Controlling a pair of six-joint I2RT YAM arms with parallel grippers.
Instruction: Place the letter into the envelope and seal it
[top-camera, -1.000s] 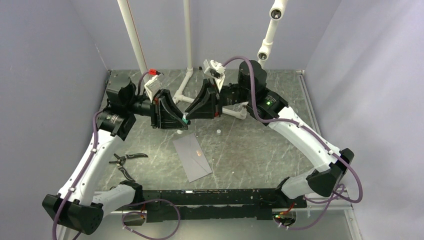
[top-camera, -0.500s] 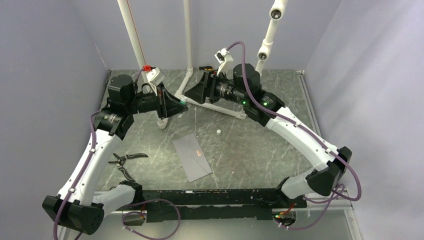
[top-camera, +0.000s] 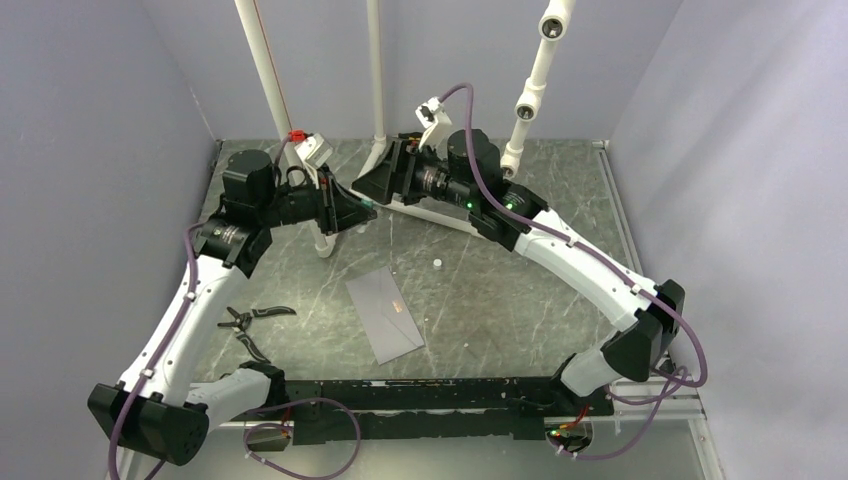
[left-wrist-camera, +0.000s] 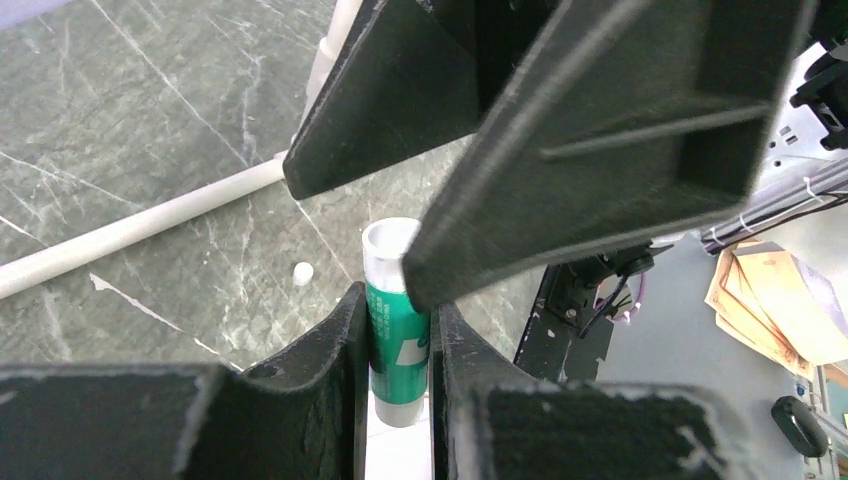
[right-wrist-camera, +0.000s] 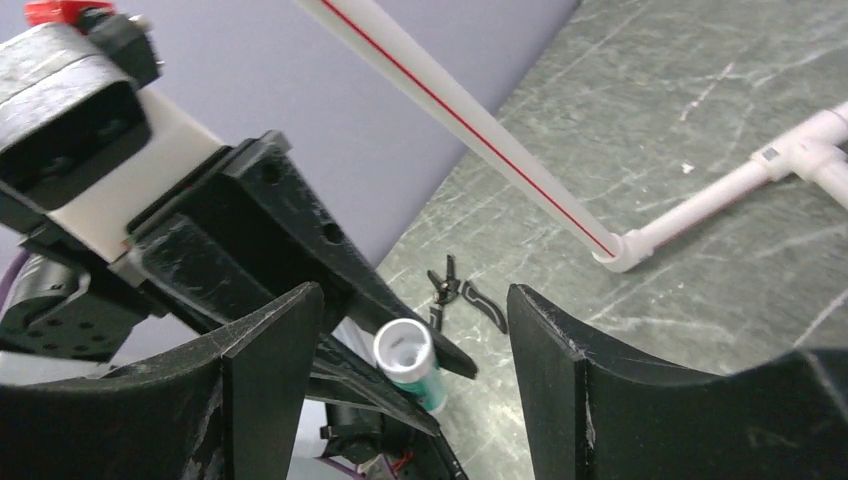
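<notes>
Moving in, right claw (top-camera: 364, 188) spreads apart; left claw (left-wrist-camera: 398, 306) stays clamped on glue stick (right-wrist-camera: 411, 362), envelope (top-camera: 385, 316) mid-tabletop awaits sealing.

Grey envelope (top-camera: 383, 316); green-white tube (left-wrist-camera: 398, 335), seemingly glue.

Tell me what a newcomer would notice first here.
The left gripper, raised over the table, has its jaws clamped on a green-and-white glue stick with its end open. The right gripper faces it, jaws spread wide and empty. The grey envelope lies flat at mid-table, apart from both.
</notes>
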